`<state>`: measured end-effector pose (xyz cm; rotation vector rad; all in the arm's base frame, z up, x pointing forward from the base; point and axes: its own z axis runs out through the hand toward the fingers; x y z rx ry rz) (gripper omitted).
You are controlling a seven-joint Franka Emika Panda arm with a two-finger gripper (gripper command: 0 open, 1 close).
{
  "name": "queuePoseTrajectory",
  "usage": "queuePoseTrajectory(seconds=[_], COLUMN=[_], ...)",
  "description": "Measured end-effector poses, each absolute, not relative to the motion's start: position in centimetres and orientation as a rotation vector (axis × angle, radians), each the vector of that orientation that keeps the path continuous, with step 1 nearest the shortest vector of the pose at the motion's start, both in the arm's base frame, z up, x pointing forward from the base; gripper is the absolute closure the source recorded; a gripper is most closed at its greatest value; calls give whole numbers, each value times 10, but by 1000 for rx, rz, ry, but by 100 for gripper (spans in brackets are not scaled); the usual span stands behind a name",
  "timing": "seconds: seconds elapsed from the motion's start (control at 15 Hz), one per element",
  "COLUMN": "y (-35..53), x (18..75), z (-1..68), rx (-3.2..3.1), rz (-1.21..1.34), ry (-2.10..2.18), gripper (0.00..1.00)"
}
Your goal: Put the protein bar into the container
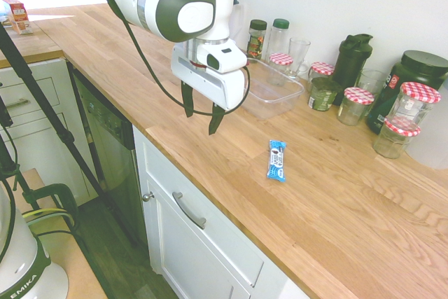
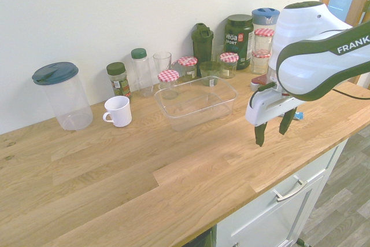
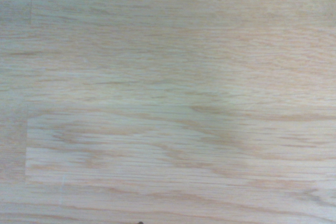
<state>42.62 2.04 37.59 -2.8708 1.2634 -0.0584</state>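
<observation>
protein bar (image 1: 277, 160) | flat on countertop (image 1: 336, 194), long axis front-to-back | tool (image 1: 202, 113) released, empty

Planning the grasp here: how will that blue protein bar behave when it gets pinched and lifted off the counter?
The protein bar lies flat and looks thin, so it is probably light and unlikely to roll. Its glossy wrapper may be slippery and could slide on the smooth wooden counter if nudged. It likely stays fairly stiff when lifted.

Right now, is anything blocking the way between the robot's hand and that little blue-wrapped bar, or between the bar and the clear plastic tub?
Nothing visible. The hand hangs open above bare wooden countertop; the blue-wrapped bar lies alone, with open wood up to the clear rectangular plastic tub. The jars stand beyond it.
</observation>
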Motion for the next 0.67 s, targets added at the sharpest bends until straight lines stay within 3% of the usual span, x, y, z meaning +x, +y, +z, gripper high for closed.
queuePoseTrajectory(seconds=[0.67], y=[-65], x=[436], z=[397], rx=[-2950], rz=[-127], ry=[1135], gripper=[0])
